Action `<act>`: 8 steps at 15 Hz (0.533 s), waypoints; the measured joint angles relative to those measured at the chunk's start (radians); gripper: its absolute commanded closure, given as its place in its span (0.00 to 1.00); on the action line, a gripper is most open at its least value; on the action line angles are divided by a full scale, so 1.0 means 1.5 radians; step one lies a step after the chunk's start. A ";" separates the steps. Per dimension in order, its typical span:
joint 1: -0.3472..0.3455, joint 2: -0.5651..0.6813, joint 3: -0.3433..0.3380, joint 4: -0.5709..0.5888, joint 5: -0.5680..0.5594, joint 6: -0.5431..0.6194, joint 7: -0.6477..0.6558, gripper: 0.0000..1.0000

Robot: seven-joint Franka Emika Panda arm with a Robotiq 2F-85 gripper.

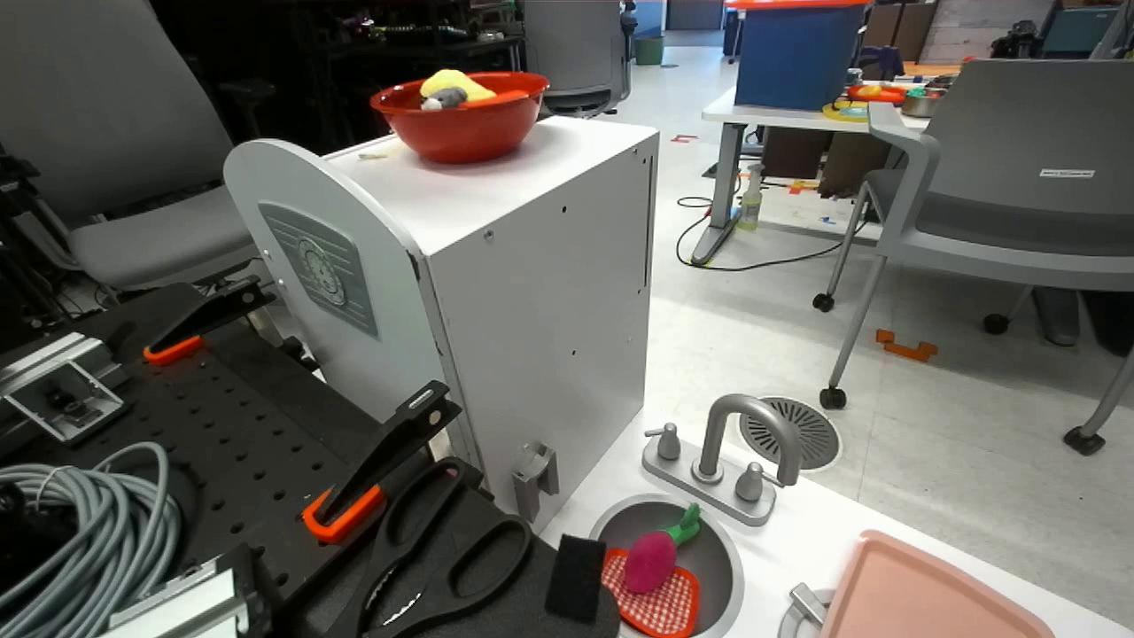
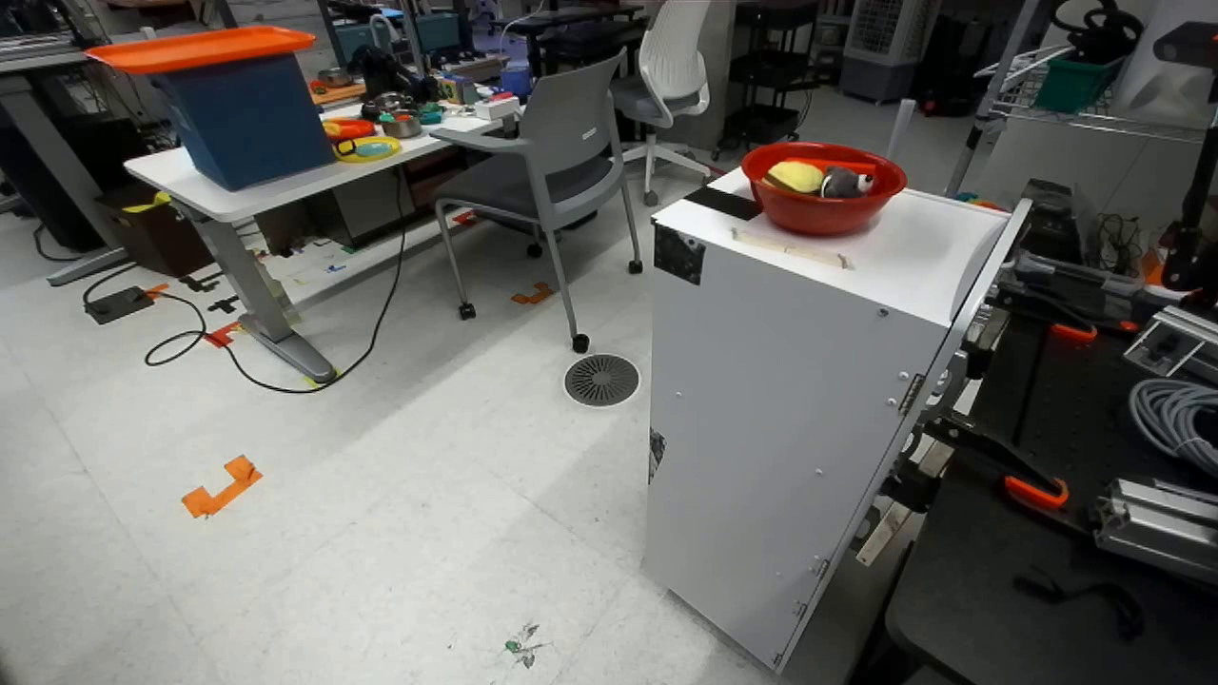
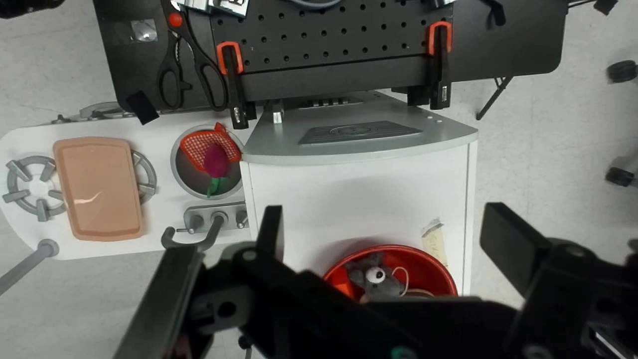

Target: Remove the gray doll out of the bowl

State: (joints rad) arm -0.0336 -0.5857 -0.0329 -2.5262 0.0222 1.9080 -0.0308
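Hand (image 3: 384,222): fingers spread wide, nothing in their grip; seen from the wrist, it covers part of the bowl (image 3: 428,269).
Doll (image 2: 842,185): gray, inside the bowl, white snout showing.
Yellow toy (image 2: 795,177): also in the bowl, right beside the doll.
Sink (image 1: 716,574): lower than the bowl, a pink toy vegetable (image 1: 649,563) inside.

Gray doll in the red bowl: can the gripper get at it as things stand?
Likely yes: the gripper is open, and neither exterior view shows anything lying over the gray doll in the bowl. The yellow item beside it might crowd the grasp.
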 measured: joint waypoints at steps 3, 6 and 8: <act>-0.011 0.038 -0.023 0.020 0.000 0.000 -0.011 0.00; -0.017 0.082 -0.031 0.049 -0.002 0.000 -0.018 0.00; -0.017 0.109 -0.030 0.068 -0.012 0.000 -0.018 0.00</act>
State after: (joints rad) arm -0.0589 -0.4222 -0.0772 -2.4248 0.0041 1.9077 -0.0578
